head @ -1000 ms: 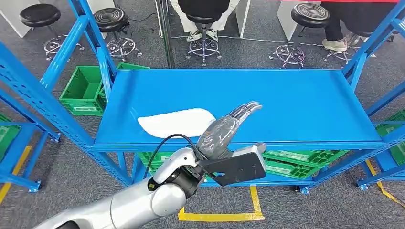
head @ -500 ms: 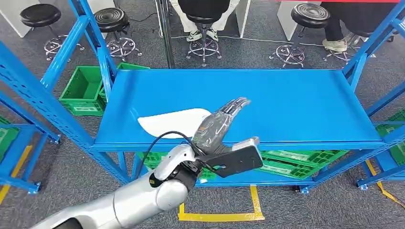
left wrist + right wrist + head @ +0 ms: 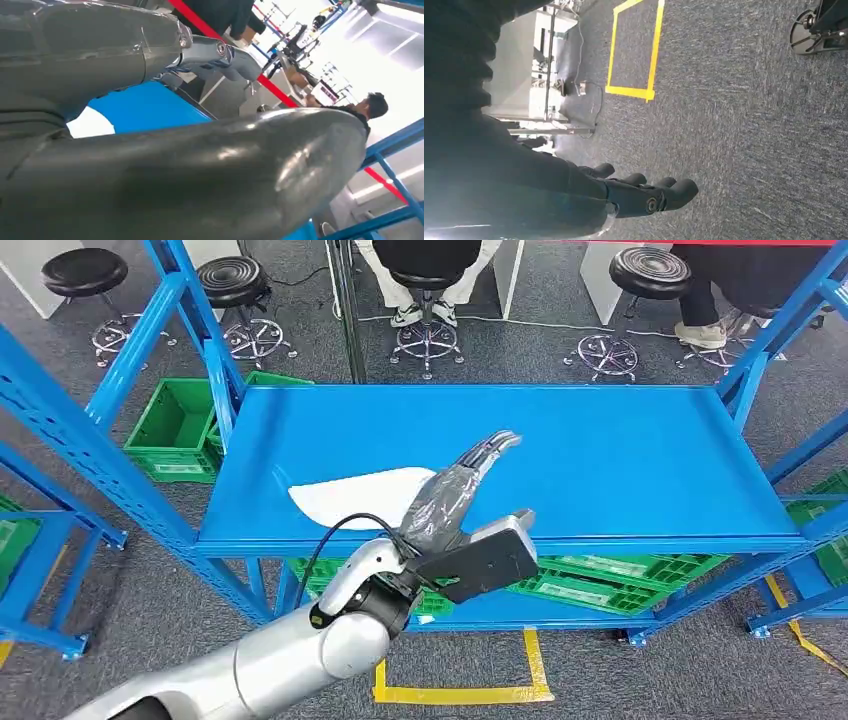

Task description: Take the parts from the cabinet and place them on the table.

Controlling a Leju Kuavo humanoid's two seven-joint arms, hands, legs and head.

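Observation:
A flat white part [image 3: 360,495] lies on the blue shelf surface [image 3: 600,460] near its front left edge. My left hand [image 3: 450,495] reaches over the shelf's front edge with its fingers [image 3: 485,450] slightly bent, just right of the part's rounded end and over it, holding nothing. Whether it touches the part I cannot tell. In the left wrist view the white part [image 3: 92,124] shows between the thick thumb and the fingers [image 3: 220,52]. My right hand [image 3: 644,195] hangs over the grey floor, fingers loosely extended and empty.
Blue rack posts [image 3: 190,310] flank the shelf on both sides. Green crates [image 3: 175,430] sit on the floor at the left and under the shelf [image 3: 620,585]. Stools [image 3: 235,285] and seated people [image 3: 425,270] are behind. Yellow tape [image 3: 530,690] marks the floor.
My left hand has shifted left along the shelf front, closing on the white part's right end. The part has not moved.

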